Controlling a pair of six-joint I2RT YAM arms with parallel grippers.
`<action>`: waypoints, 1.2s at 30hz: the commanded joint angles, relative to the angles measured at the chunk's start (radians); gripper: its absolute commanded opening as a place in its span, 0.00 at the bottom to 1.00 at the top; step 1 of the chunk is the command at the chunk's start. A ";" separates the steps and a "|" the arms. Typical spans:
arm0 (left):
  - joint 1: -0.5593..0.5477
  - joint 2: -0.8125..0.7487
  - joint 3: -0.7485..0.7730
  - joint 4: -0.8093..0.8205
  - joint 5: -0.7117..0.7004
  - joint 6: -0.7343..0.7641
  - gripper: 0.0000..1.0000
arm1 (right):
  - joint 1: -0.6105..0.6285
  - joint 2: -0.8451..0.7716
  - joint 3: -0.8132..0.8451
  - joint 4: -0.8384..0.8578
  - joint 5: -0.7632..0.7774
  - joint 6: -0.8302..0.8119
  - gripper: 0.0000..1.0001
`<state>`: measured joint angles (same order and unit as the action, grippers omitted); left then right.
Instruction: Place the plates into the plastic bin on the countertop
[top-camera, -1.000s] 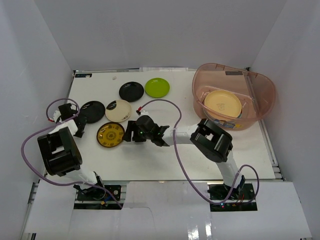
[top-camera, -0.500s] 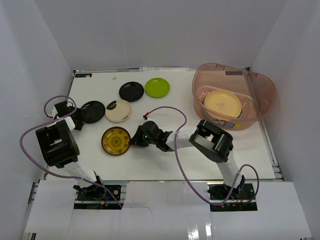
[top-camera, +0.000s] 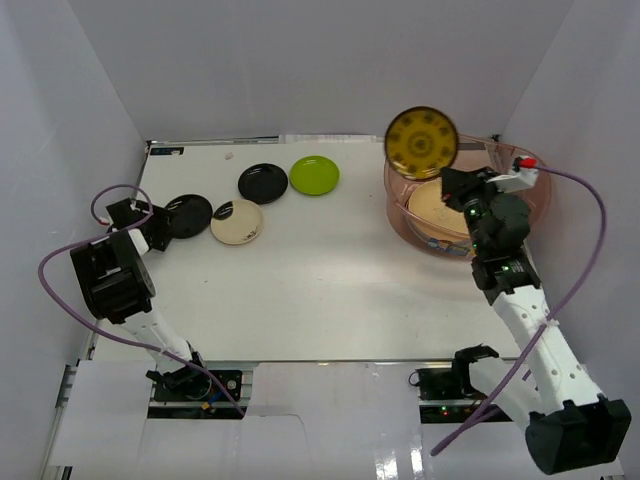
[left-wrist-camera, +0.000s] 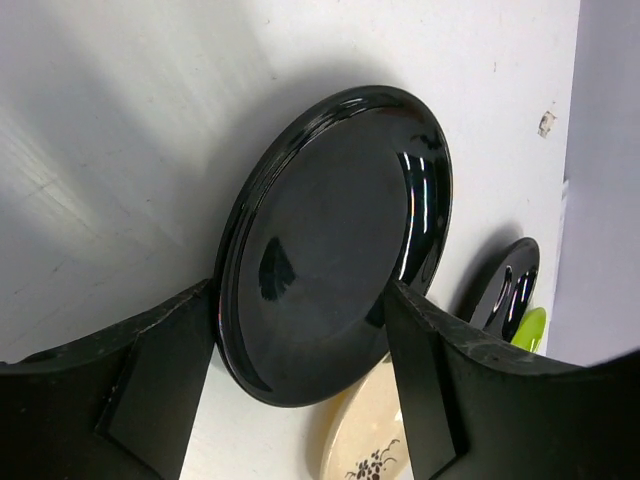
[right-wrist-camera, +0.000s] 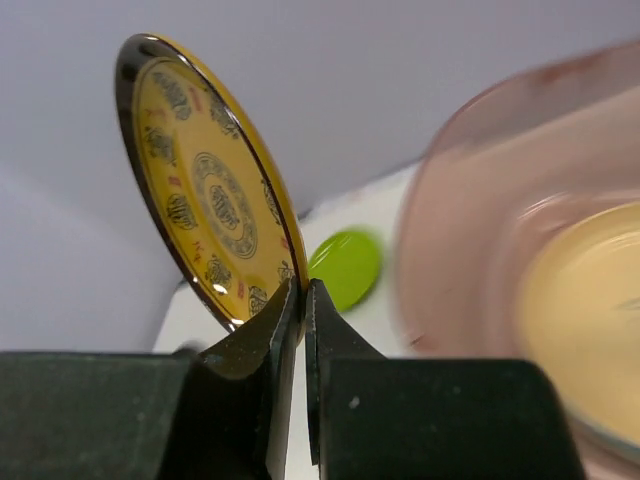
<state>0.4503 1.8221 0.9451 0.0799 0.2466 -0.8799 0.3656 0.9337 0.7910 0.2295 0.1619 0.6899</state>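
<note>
Carrying is the step in hand. The right gripper (right-wrist-camera: 302, 300) is pinched tight on the lower rim of the patterned amber plate (right-wrist-camera: 205, 200). The plate stands on edge, high over the near-left rim of the plastic bin (top-camera: 540, 180), which sits at the far right corner of the countertop (top-camera: 330, 290). The next move, as I judge it, is to bring the plate over the bin's middle, tip it flat and lower it before letting go (a drop from this height could chip it, or the pale orange plate (top-camera: 435, 205) below).

The left gripper (left-wrist-camera: 300, 300) stands wide, its fingers either side of a glossy black plate (left-wrist-camera: 330, 240) at the left edge, not closed on it.

One plate is in the air. Four lie on the counter toward its far left: that black one, the other black plate (top-camera: 263, 182), the cream-and-black plate (top-camera: 237, 221) and the lime green plate (top-camera: 315, 175). One plate shows in the bin; more may be stacked under it, but the tinted wall hides that.
</note>
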 joint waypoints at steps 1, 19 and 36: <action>-0.005 0.094 -0.066 -0.203 -0.015 0.055 0.78 | -0.210 -0.019 0.024 -0.177 0.018 -0.142 0.08; -0.007 -0.075 -0.103 -0.253 -0.139 0.101 0.00 | -0.636 0.370 0.059 -0.168 -0.332 -0.089 0.63; -0.007 -0.651 -0.330 -0.134 -0.006 -0.062 0.00 | 0.251 0.126 -0.042 -0.072 -0.020 -0.095 0.85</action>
<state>0.4492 1.3106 0.6140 -0.1062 0.1871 -0.9047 0.4267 0.9821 0.7677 0.0990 -0.0525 0.6010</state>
